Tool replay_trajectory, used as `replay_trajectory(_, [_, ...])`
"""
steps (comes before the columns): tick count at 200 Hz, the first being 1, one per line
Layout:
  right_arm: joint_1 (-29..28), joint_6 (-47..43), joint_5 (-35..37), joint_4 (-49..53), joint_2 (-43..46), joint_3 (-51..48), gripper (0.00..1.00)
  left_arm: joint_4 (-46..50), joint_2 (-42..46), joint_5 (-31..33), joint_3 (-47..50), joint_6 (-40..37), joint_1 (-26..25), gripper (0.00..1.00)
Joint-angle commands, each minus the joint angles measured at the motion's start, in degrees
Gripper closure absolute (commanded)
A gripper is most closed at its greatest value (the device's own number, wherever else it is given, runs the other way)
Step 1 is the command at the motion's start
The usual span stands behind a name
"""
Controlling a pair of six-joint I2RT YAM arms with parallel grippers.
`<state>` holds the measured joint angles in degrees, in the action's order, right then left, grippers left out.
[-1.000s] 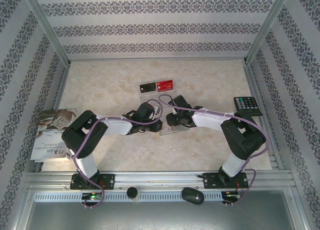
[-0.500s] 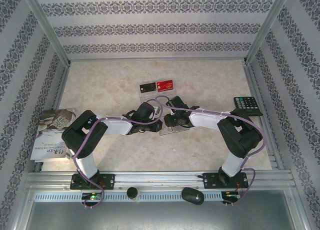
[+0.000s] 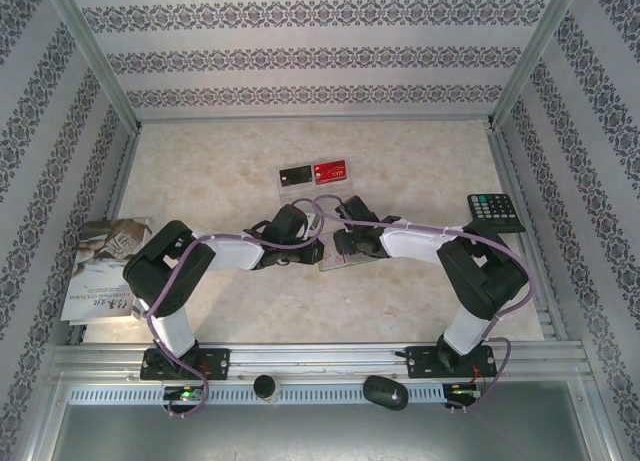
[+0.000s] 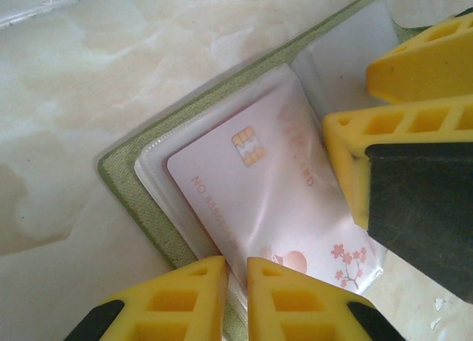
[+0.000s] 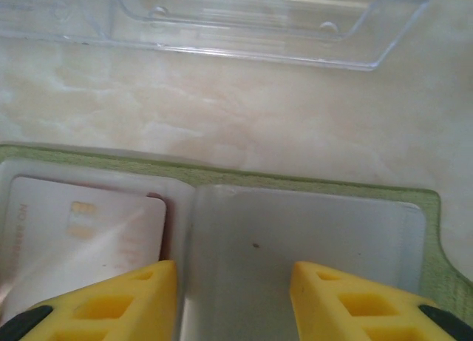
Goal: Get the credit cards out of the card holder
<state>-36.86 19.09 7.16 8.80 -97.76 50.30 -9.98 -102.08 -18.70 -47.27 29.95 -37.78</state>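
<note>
The open card holder point(image 4: 129, 182) lies mid-table point(image 3: 420, 161) between both arms. The left gripper point(image 4: 233, 274) is clenched on its edge. The right gripper point(image 5: 233, 282) hangs released over its empty grey pocket. A pink card point(image 4: 251, 200) sits sleeved inside. A black card point(image 3: 293, 176) and a red card point(image 3: 330, 169) lie beyond.

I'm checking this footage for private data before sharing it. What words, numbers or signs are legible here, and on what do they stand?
"NO 8888": on the pale pink card sleeved in the olive-green folding card holder; the rest of the number is unclear.
Other lettering on that card: blurred.
Gold lettering on the red card: "VIP".
Keys of the black calculator: too small to read.
Title on the printed booklet: blurred.
</note>
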Motion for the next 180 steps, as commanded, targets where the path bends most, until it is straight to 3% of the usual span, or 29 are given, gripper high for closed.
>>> replay_trajectory(1, [1.4, 0.1, 5.3, 4.9, 1.2, -1.9, 0.54, 6.0, -2.8, 0.8, 2.7, -1.2, 0.7, 0.85])
replay_trajectory(50, [1.5, 0.7, 3.8, 2.9, 10.9, -4.1, 0.56, 5.8, -2.7, 0.7, 2.6, -1.5, 0.9, 0.85])
replay_trajectory(74, [2.2, 1.6, -8.0, -0.6, 15.5, -6.2, 0.70, 5.5, -3.1, 0.5, 2.8, -1.3, 1.0, 0.85])
replay_trajectory(95, [2.8, 4.4, -19.0, -2.0, 13.3, -6.3, 0.82, 4.9, -3.1, 0.3, 3.2, -1.1, 1.0, 0.85])
replay_trajectory(118, [4.1, 7.7, -26.7, -6.2, 9.4, -7.1, 0.85, 4.8, -3.4, 0.3, 3.3, -1.0, 1.0, 0.85])
replay_trajectory(180, [7.8, 9.9, -29.3, -7.8, 3.6, -5.9, 0.89, 5.2, -3.8, 0.6, 4.4, -1.3, 1.2, 0.87])
